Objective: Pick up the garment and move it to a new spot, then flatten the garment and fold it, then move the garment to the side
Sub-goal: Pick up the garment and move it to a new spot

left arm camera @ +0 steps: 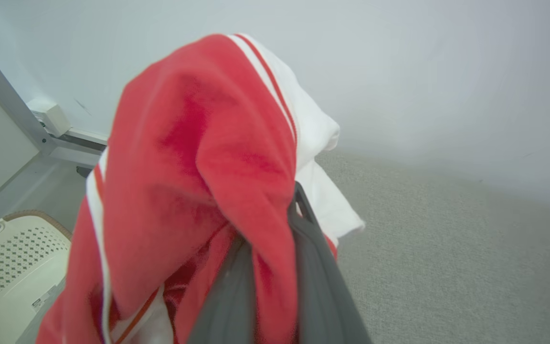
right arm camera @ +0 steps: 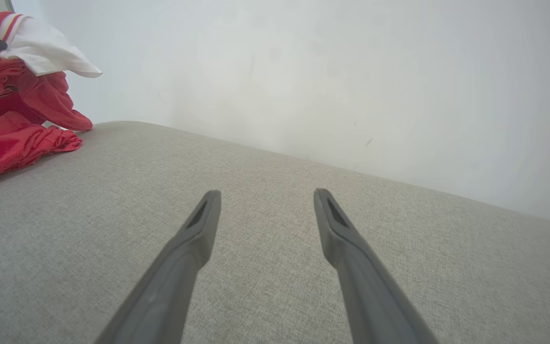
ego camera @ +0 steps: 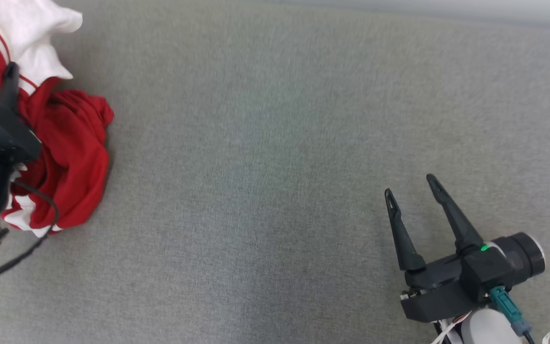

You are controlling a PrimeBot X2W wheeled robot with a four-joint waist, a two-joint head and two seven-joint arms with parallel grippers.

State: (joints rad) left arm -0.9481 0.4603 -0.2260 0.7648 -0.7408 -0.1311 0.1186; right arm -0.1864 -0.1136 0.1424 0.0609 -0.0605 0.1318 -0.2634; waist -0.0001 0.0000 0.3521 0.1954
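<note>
Mostly hard to make out the left gripper (ego camera: 10, 83) at the left edge of the head view: cut off by the frame, showing one dark finger that pokes up through the crumpled red-and-white soft cloth garment (ego camera: 72, 157), with the other finger lost in the folds. Easier to read in the left wrist view (left arm camera: 270, 239): clenched on a fold of the garment (left arm camera: 184, 167), with red cloth pinched between two smooth grey fingers (left arm camera: 318, 286) and draped over one tip, hiding it wholly. Cannot tell how much of the garment hangs free. Sits in the upper left of the head view, partly raised, lower red folds resting on the grey woven cloth surface (ego camera: 275, 167). Looks matte and limp, red with thin white stripes and a white panel flaring at the top. Lies well apart from the right gripper (ego camera: 411, 186) at the lower right of the head view, released and grasping nothing, long dark fingers spread above the surface. Carries a small green light (ego camera: 484, 247) and a teal plug (ego camera: 504, 303) on a black body cut off by the bottom edge. From the right wrist view (right arm camera: 266, 193), shows the garment (right arm camera: 12, 138) bunched at the upper left, cropped by the frame, before a plain pale wall (right arm camera: 303, 71). At the lower left of the left wrist view, half hidden behind the cloth, shows a cream perforated plastic basket (left arm camera: 12, 267) below a grey metal frame bar (left arm camera: 7, 100).
</note>
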